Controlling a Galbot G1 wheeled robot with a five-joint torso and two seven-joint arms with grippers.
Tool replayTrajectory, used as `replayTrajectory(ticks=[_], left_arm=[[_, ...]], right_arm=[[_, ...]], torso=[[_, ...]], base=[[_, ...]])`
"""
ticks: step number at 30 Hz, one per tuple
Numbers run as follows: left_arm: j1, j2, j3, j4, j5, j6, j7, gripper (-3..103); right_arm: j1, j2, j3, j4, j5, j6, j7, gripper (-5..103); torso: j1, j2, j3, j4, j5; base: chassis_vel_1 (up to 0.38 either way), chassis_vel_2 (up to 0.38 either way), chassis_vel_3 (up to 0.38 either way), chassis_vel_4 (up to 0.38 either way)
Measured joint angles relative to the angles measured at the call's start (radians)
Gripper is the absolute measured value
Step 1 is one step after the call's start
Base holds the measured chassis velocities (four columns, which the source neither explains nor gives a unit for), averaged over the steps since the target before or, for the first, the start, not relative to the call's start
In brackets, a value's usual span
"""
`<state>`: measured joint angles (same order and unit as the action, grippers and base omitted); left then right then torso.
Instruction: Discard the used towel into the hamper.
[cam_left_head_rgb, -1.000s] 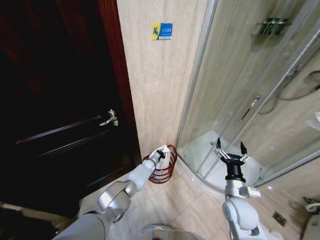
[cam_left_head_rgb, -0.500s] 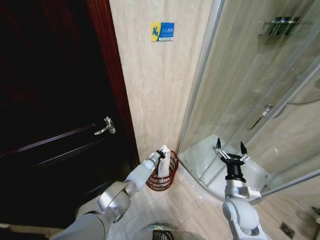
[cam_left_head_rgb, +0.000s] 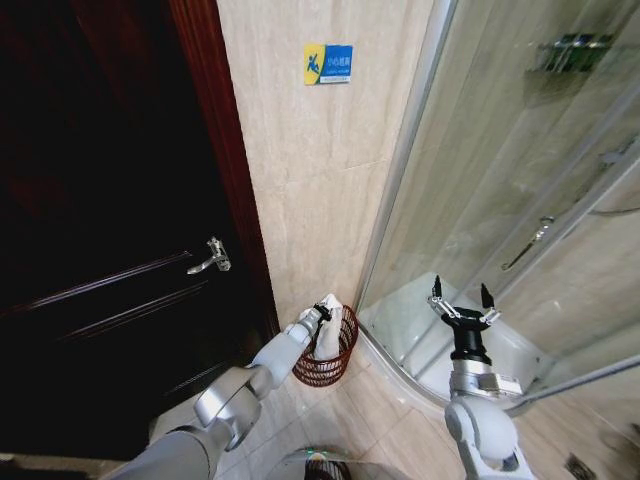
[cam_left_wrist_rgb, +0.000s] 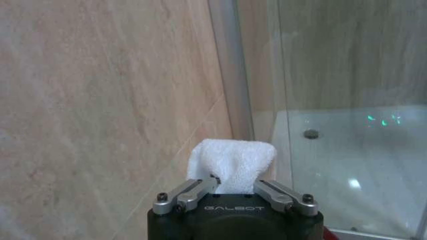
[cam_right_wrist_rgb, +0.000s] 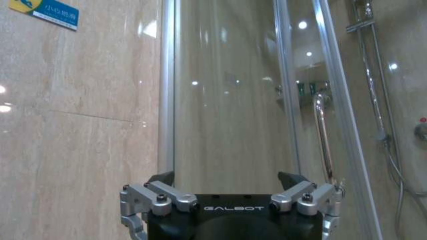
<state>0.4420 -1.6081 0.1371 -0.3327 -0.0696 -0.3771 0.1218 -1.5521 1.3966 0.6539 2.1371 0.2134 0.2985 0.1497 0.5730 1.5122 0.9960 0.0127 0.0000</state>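
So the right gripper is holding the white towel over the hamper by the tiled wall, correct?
Not the right. In the head view the left gripper holds the white towel over the hamper by the tiled wall; the right gripper is open and empty.

Your left arm covers part of the left side of the hamper (cam_left_head_rgb: 335, 352). In the left wrist view, the towel (cam_left_wrist_rgb: 233, 159) hides the left gripper (cam_left_wrist_rgb: 233, 181) fingertips, and you see just a red bit of hamper at the bottom edge. The bottom edge cuts off the right gripper (cam_right_wrist_rgb: 227, 187) body.
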Motion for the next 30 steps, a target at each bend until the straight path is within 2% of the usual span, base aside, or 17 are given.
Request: replayTrajectory(ticks=[10, 19, 21, 22, 25, 26, 30], left_arm=[[0.03, 0.0, 0.076, 0.025, 0.024, 0.03, -0.03, 4], [0.061, 0.0, 0.061, 0.018, 0.031, 0.03, -0.032, 4], [0.062, 0.0, 0.055, 0.017, 0.032, 0.03, -0.032, 4], [0.062, 0.0, 0.055, 0.017, 0.032, 0.03, -0.032, 4], [0.062, 0.0, 0.049, 0.017, 0.031, 0.03, -0.032, 4], [0.062, 0.0, 0.049, 0.017, 0.031, 0.03, -0.032, 4], [0.065, 0.0, 0.043, 0.012, 0.026, 0.029, -0.032, 4]], right_arm=[[0.0, 0.0, 0.0, 0.0, 0.0, 0.0, 0.0, 100], [-0.005, 0.001, -0.001, 0.004, -0.001, 0.002, -0.013, 100], [-0.028, 0.006, -0.01, 0.029, -0.009, 0.018, -0.066, 100], [-0.028, 0.006, -0.01, 0.029, -0.009, 0.018, -0.066, 100], [-0.081, 0.02, -0.03, 0.085, -0.029, 0.052, -0.186, 100], [-0.081, 0.02, -0.03, 0.085, -0.029, 0.052, -0.186, 100], [-0.149, 0.038, -0.055, 0.158, -0.056, 0.098, -0.342, 100]], torso=[[0.0, 0.0, 0.0, 0.0001, 0.0], [0.0, 0.0, 0.0, 0.0002, 0.0], [0.0, 0.0, 0.0, 0.0001, 0.0], [0.0, 0.0, 0.0, 0.0001, 0.0], [0.0, 0.0, 0.0, 0.0, -0.0001], [0.0, 0.0, 0.0, 0.0, -0.0001], [0.0, 0.0, 0.0, 0.0, -0.0002]], base=[[0.0, 0.0, 0.0, 0.0], [0.0, 0.0, 0.0, 0.0], [0.0, 0.0, 0.0, 0.0], [0.0, 0.0, 0.0, 0.0], [0.0, 0.0, 0.0, 0.0], [0.0, 0.0, 0.0, 0.0], [0.0, 0.0, 0.0, 0.0]])
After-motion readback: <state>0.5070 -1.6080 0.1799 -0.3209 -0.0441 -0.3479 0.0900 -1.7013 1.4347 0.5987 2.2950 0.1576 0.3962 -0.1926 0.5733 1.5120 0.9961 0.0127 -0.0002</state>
